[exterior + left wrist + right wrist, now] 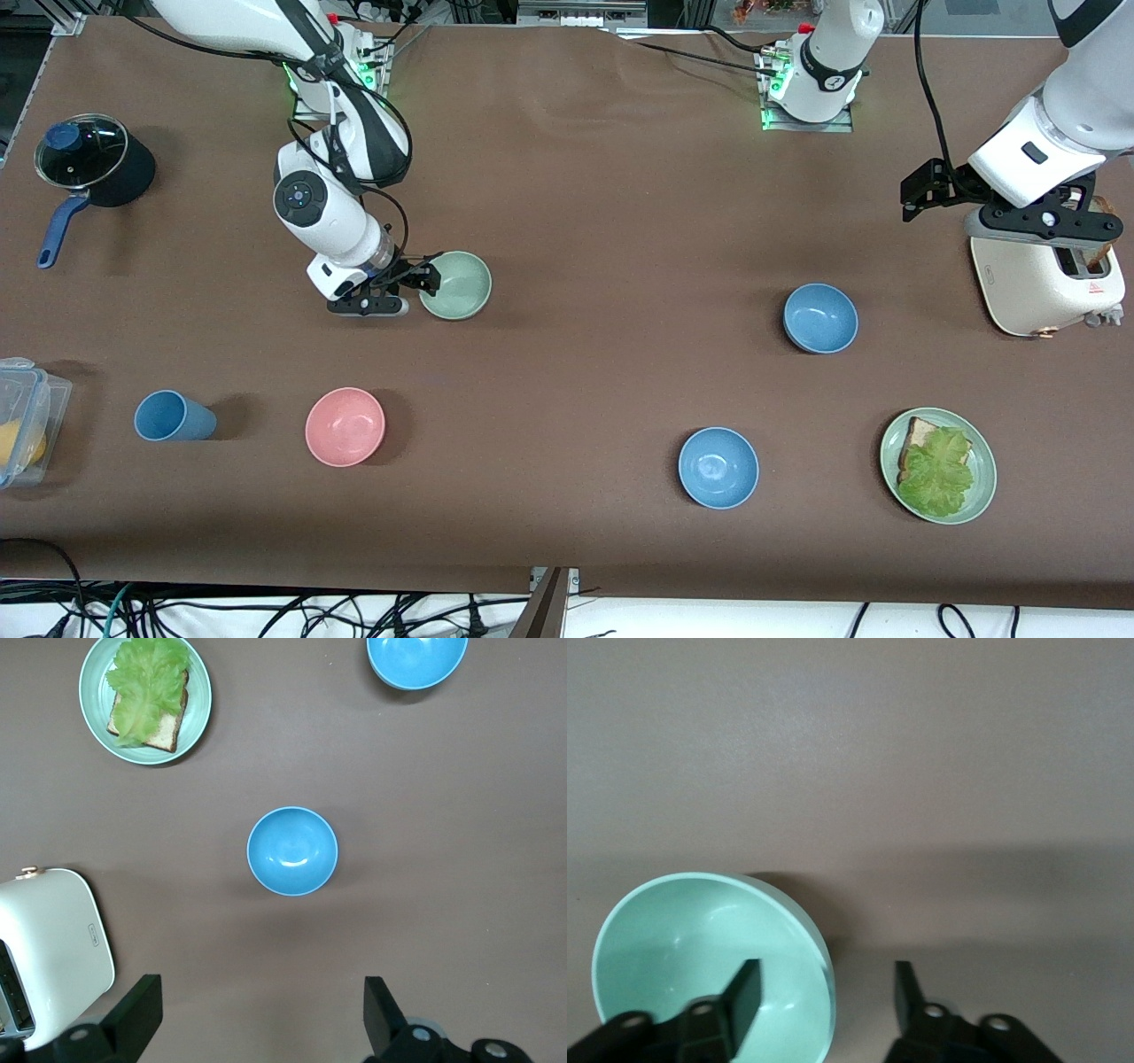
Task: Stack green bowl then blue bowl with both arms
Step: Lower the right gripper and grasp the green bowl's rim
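The pale green bowl (456,284) stands upright on the brown table, toward the right arm's end. My right gripper (415,280) is low at its rim, open. In the right wrist view one finger (742,992) is inside the green bowl (682,939) and the other finger is outside, with the wall between them and a gap on each side (826,973). The duller blue bowl (820,317) sits toward the left arm's end, beside the toaster. My left gripper (1038,223) hangs open above the toaster, and its wrist view shows the blue bowl (292,850) well off from its wide-apart fingers (263,992).
A brighter blue bowl (718,467) and a green plate (979,443) with bread and lettuce lie nearer the front camera. A white toaster (1045,288) stands under the left hand. A pink bowl (345,426), blue cup (173,416), pot (93,164) and plastic box (27,416) occupy the right arm's end.
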You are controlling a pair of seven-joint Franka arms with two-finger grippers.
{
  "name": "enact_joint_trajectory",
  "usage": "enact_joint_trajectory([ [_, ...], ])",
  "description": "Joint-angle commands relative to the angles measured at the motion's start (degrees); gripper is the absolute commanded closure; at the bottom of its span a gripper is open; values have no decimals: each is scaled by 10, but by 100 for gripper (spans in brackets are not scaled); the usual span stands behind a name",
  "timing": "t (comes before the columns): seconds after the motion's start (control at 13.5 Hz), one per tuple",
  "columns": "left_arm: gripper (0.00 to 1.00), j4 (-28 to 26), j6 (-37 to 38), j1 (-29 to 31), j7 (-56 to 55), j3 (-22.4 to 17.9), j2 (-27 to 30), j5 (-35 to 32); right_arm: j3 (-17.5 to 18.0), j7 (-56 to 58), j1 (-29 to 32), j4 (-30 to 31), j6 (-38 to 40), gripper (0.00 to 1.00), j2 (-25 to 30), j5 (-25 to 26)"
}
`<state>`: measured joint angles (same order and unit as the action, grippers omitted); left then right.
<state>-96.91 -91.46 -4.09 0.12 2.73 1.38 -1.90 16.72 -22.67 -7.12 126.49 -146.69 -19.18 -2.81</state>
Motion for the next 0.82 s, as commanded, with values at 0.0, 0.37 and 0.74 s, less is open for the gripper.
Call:
enact_joint_trajectory([
  [0.0, 0, 25, 11, -1, -9, -1, -16, -11, 0, -12, -2, 9, -13, 37, -3, 11],
  [0.37, 0, 25, 11, 0, -10, -1, -18, -11, -1, -12, -12, 18, -38, 37, -19, 10],
  [0.74, 0, 25, 12, 4, -9, -4, -19, -11, 0, -31, -19, 17, -38, 92, -24, 10],
])
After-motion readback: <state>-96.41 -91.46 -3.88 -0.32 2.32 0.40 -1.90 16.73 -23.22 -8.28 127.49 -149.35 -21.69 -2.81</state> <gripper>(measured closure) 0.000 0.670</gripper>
